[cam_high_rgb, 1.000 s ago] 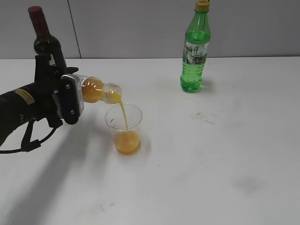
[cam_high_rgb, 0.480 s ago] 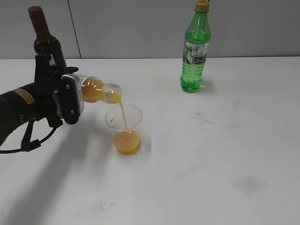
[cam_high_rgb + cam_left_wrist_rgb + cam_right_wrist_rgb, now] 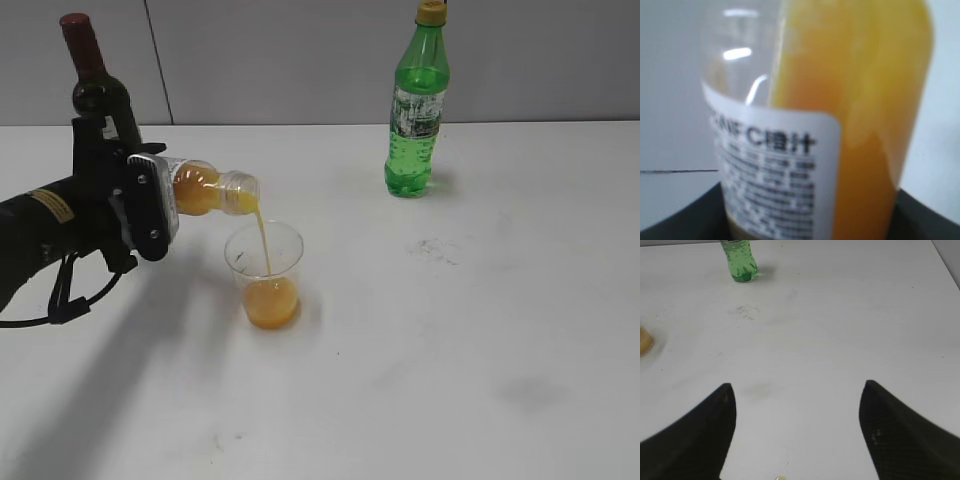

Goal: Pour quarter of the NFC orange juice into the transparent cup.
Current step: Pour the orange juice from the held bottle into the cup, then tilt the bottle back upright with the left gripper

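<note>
Your left claw (image 3: 150,205) grips the juice (image 3: 205,190), tipped slightly less than a moment ago; the stream still falls into the cup (image 3: 264,272) on the tabletop (image 3: 450,330). The pour looks nearly done. The right claw (image 3: 797,432) hangs open.

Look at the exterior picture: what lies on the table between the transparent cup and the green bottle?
Nothing: in the exterior view the stretch of white table between the transparent cup and the green bottle is bare.
</note>
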Robot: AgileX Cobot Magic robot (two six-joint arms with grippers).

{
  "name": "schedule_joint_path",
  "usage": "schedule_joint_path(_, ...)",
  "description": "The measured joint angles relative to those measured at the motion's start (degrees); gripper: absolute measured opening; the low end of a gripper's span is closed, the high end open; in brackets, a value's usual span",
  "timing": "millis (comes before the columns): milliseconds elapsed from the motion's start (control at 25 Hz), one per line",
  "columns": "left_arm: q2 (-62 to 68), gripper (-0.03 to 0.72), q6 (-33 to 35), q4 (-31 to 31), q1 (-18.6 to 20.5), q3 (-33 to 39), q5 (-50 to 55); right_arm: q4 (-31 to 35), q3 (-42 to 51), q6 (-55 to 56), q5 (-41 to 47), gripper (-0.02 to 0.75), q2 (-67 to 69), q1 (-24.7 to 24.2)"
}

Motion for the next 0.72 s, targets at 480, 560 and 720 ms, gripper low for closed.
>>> schedule_joint_path(480,5.49,0.465,-35.52,4.92,0.00,-0.05,-7.51,0.00,0.00,0.00,0.00,0.589,0.00,0.00)
schedule_joint_path(560,6.46,0.465,-44.61,4.92,0.00,-0.06,-12.04,0.00,0.00,0.00,0.00,0.589,0.00,0.00)
schedule_joint_path(720,7.14,0.465,-60.19,4.92,0.00,-0.10,-18.54,0.00,0.00,0.00,0.00,0.589,0.00,0.00)
